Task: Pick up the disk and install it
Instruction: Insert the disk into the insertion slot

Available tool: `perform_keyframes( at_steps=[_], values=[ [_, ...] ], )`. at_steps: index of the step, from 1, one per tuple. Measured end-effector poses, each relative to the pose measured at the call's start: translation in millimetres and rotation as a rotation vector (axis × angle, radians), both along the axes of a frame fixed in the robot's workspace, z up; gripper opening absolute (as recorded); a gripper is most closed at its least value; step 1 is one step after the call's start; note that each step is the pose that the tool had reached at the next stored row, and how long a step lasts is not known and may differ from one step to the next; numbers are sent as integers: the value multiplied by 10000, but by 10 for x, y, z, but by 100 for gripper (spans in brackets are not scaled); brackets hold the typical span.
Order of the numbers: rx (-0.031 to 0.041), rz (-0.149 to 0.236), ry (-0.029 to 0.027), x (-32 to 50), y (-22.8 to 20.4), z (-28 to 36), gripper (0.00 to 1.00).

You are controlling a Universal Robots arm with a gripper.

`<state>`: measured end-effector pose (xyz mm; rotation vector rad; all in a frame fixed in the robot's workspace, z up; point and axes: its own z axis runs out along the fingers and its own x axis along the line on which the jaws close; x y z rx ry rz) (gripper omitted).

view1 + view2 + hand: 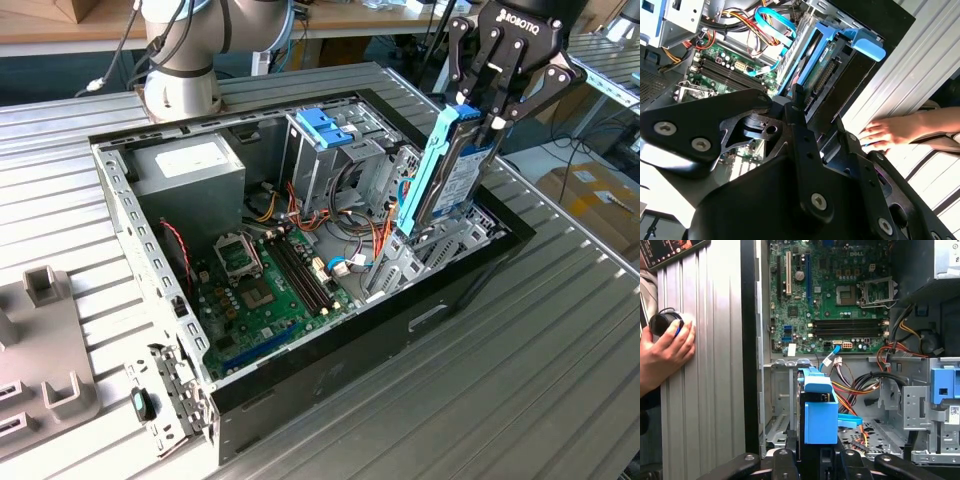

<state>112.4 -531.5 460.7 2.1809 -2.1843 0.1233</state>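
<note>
The pincer [816, 114] clasps the blue-railed disk [815, 62] near the green motherboard [725, 65]; a hand [890, 132] rests on the table [920, 65].

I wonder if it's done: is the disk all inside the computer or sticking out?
Sticking out. The disk stands on edge in the gripper, lower end down in the case, much of it above the rim.

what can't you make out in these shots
Lower end of the disk, exterior view: hidden behind the drive bay metal, so its depth is unclear.
Label face of the disk, first wrist view: seen end-on, behind its blue carrier.
Dark round object, first wrist view: mostly covered by a person's hand.
</note>
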Motion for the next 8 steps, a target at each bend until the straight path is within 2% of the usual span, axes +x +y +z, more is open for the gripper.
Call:
perform_keyframes(
  at_steps=[8],
  values=[
    [0,88,-1,0,0,0,35]
  ],
)
